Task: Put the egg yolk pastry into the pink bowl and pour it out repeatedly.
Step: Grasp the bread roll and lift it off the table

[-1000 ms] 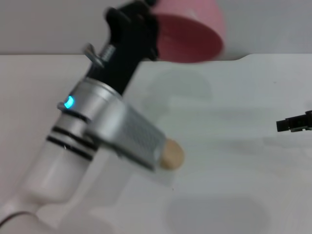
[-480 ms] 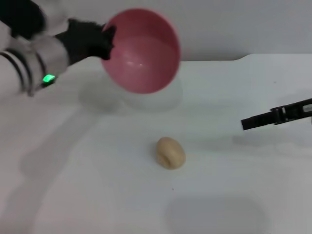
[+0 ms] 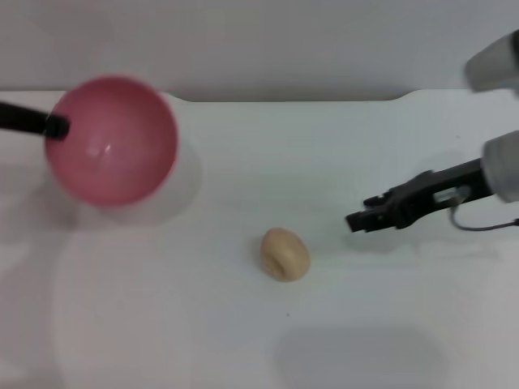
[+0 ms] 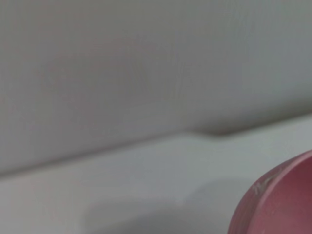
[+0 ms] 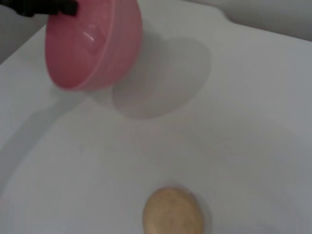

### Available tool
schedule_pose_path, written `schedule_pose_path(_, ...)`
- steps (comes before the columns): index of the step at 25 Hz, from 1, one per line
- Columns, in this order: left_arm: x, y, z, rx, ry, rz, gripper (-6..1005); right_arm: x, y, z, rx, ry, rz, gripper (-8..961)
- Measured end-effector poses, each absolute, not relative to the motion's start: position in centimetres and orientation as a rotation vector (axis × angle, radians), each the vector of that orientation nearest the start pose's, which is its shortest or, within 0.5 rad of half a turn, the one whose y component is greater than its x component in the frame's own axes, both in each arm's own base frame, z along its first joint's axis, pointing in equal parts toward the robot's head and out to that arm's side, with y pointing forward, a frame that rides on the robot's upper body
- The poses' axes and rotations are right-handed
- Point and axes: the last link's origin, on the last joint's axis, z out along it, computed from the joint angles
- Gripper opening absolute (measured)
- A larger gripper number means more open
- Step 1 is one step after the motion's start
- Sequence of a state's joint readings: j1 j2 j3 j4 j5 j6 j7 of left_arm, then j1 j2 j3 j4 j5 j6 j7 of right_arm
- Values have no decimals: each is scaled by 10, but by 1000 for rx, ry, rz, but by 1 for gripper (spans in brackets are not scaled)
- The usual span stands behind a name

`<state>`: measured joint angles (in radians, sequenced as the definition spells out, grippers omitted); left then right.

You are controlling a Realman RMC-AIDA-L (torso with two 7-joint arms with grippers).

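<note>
Your right gripper (image 3: 357, 220) shows slim black fingers with a silvery fitting, a thin dark cable looping beneath, and pale grey rounded arm segments behind; your left gripper (image 3: 55, 126) appears only as a black bar.

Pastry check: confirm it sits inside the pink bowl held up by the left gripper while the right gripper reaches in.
Not inside. The egg yolk pastry lies on the white table, apart from the pink bowl. The head view shows the left gripper holding that bowl raised and empty, the right gripper reaching in.

Beige pastry (image 3: 285, 254) lies apart from tilted pink bowl (image 3: 113, 142).
</note>
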<state>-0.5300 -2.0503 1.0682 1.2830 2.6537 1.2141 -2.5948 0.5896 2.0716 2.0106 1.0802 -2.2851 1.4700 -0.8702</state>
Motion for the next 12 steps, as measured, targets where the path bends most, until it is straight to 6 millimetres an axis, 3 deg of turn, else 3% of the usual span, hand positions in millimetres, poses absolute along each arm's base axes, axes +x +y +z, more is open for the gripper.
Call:
schedule_pose_path(10, -237, 377, 85, -2145, -1173, 202, -2, 187, 368, -44, -2802, 837, 28, 462)
schedule_pose_path(12, -237, 377, 85, -2145, -1179, 203, -2, 183, 370, -47, -2805, 815, 28, 580)
